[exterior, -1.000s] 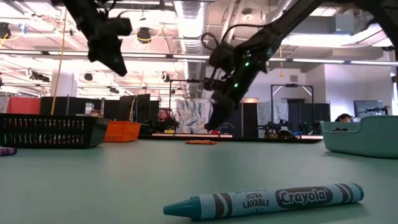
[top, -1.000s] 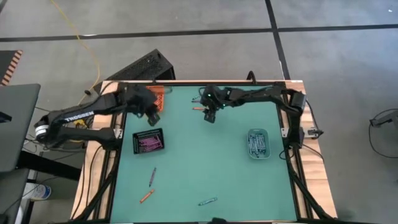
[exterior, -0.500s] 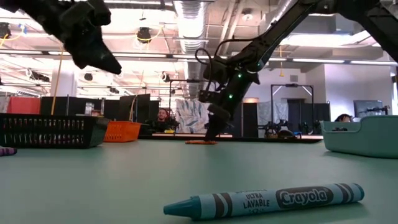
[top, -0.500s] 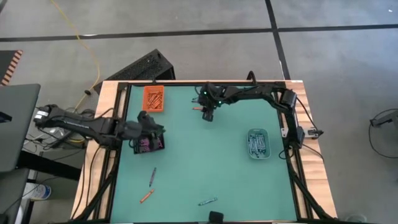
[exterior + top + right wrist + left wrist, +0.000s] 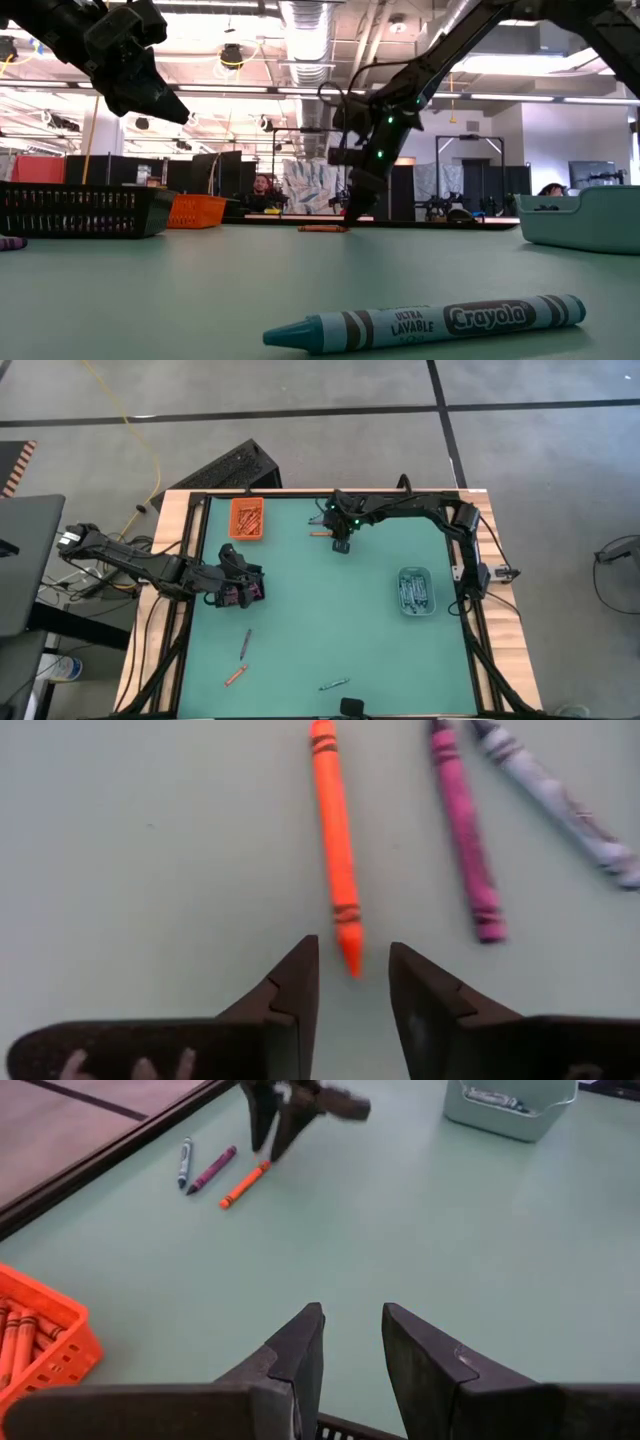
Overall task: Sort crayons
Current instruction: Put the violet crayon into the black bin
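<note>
**Right gripper poised at an orange crayon**

The left gripper [image 5: 243, 582] hovers over the black mesh tray [image 5: 238, 592] of purple crayons, fingers [image 5: 300, 1350] a narrow gap apart and holding nothing. The small orange mesh tray [image 5: 248, 518] sits at the far left corner. By the far edge, the right gripper [image 5: 341, 544] stands low — jaws narrowly apart either side of the tip of an orange wax crayon [image 5: 336, 840], beside a pink crayon [image 5: 464, 840] and a pale blue one [image 5: 560, 800]. Right of it, the pale teal tray [image 5: 414, 590] holds blue crayons. Three loose crayons lie near the front edge — among them a teal crayon [image 5: 425, 322].

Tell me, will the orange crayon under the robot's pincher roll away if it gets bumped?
Probably yes: the orange crayon is a round, thin stick lying flat on the smooth table. It looks stiff and light, so the right gripper could nudge it sideways.
</note>
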Tool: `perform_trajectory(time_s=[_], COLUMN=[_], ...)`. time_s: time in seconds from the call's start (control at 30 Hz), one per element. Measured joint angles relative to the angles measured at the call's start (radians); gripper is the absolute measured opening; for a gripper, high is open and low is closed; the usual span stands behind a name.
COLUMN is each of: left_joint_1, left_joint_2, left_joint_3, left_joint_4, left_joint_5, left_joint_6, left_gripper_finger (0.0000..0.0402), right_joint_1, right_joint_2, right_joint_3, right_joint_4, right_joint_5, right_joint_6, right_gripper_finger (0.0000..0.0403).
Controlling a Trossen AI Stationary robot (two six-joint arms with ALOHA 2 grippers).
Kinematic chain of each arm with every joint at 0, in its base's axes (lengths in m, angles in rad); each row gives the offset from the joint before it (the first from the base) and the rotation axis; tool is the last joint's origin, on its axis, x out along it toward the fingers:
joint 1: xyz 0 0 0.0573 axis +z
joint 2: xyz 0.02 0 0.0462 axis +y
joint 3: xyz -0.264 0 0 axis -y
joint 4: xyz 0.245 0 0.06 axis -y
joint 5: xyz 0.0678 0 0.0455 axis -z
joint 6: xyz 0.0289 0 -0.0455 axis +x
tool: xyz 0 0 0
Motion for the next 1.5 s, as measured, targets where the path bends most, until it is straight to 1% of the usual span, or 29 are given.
perform_trajectory(time_s=[0.13,0.3,0.47,0.5,0.57,0.63,0.7,0.83,0.93,1.03,1.17,1.43,1.5], left_joint_1=[0.001,0.001,0.001,0.001,0.001,0.001,0.002,0.004,0.009,0.011,0.013,0.013,0.013], left_joint_2=[0.0,0.0,0.0,0.0,0.0,0.0,0.0,0.0,0.0,0.0,0.0,0.0,0.0], left_joint_3=[0.0,0.0,0.0,0.0,0.0,0.0,0.0,0.0,0.0,0.0,0.0,0.0,0.0], left_joint_4=[0.003,0.003,0.003,0.003,0.003,0.003,0.002,0.007,0.009,0.005,0.002,0.001,0.001], left_joint_5=[-0.002,-0.021,-0.027,-0.034,-0.06,-0.082,-0.092,-0.097,-0.098,-0.093,-0.076,-0.073,-0.073], left_joint_6=[0.022,0.023,0.023,0.024,0.027,0.027,0.027,0.034,0.035,0.035,0.042,0.043,0.042], left_gripper_finger=[0.0094,0.0094,0.0094,0.0094,0.0094,0.0094,0.0094,0.0094,0.0094,0.0094,0.0094,0.0094,0.0094], right_joint_1=[-0.011,-0.035,-0.066,-0.073,-0.089,-0.1,-0.109,-0.109,-0.117,-0.122,-0.127,-0.124,-0.12], right_joint_2=[-0.048,-0.041,-0.041,-0.041,-0.04,-0.01,0.015,0.078,0.121,0.138,0.155,0.156,0.166], right_joint_3=[0.003,0.001,0.001,0.001,0.002,0.01,0.011,0.076,0.139,0.199,0.242,0.248,0.25], right_joint_4=[0.03,0.093,0.117,0.127,0.136,0.136,0.1,0.087,0.028,-0.026,-0.12,-0.201,-0.21], right_joint_5=[0.003,0.003,-0.001,-0.006,-0.056,-0.092,-0.099,-0.117,-0.168,-0.175,-0.164,-0.156,-0.126], right_joint_6=[-0.018,-0.046,-0.096,-0.099,-0.098,-0.108,-0.113,-0.126,-0.139,-0.135,-0.13,-0.119,-0.119], right_gripper_finger=[0.0128,0.014,0.0167,0.0174,0.0186,0.0198,0.0207,0.0216,0.0216,0.0215,0.0208,0.0169,0.0158])
